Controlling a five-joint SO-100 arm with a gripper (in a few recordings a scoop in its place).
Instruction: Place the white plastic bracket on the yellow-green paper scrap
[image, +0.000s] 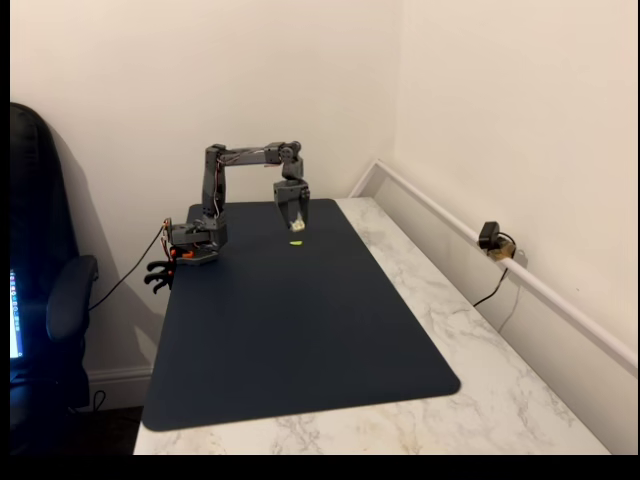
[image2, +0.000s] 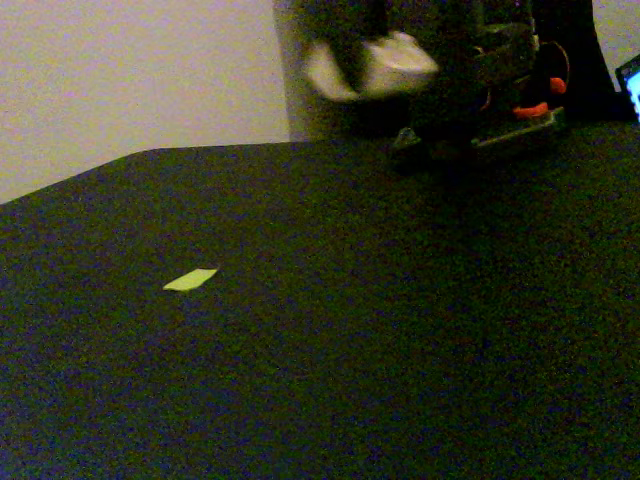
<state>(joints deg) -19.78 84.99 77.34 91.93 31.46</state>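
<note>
My dark grey gripper (image: 296, 220) hangs pointing down over the far end of the dark mat (image: 300, 330). It is shut on the white plastic bracket (image: 298, 226), which is held clear of the mat. In the low fixed view the bracket (image2: 372, 64) is a blurred off-white shape in the air at the top. The yellow-green paper scrap (image: 296, 242) lies flat on the mat just in front of and below the gripper. From the low camera the scrap (image2: 190, 279) sits left of and nearer than the bracket.
The arm's base (image: 195, 243) is clamped at the mat's far left corner. The mat lies on a marble table (image: 480, 380). A wall with a white rail and a small camera (image: 491, 238) runs along the right. An office chair (image: 45, 300) stands at left.
</note>
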